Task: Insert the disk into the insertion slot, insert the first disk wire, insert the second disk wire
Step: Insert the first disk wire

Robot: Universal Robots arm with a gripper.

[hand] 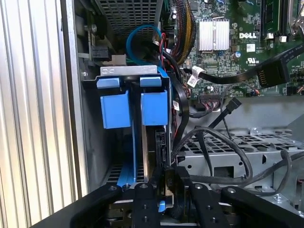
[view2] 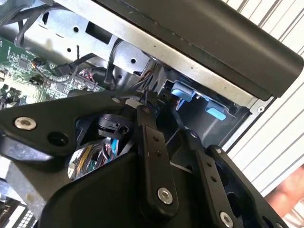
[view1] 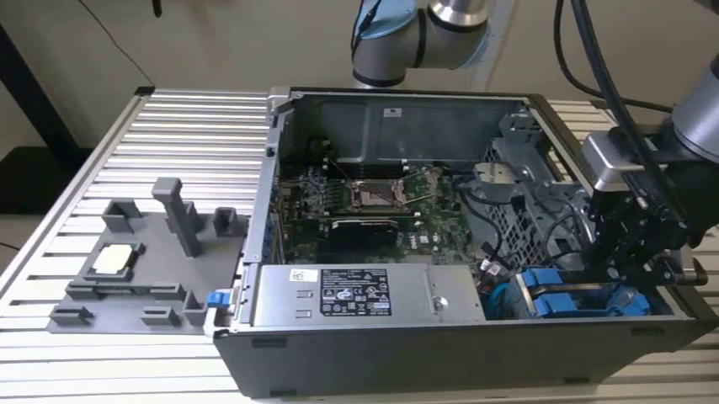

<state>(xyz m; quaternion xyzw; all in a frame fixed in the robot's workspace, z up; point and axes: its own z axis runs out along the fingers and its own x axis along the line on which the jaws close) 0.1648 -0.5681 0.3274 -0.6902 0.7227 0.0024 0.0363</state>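
In the exterior view's lower right, inside an open grey computer case, the gripper dips into the insertion slot, claw part open; the disk sits edge-on inside that slot; beyond lies a green motherboard.

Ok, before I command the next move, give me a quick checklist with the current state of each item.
1. Disk inside the slot: ok, it appears to sit well in.
2. End effector lined up at the disk's exposed edge: ok.
3. Wire plugged into the disk: cannot tell, the end effector hides the joint.
4. Cables clear of the end effector: not ok, black ones run right beside the slot.
5. Case flat on the table: ok.
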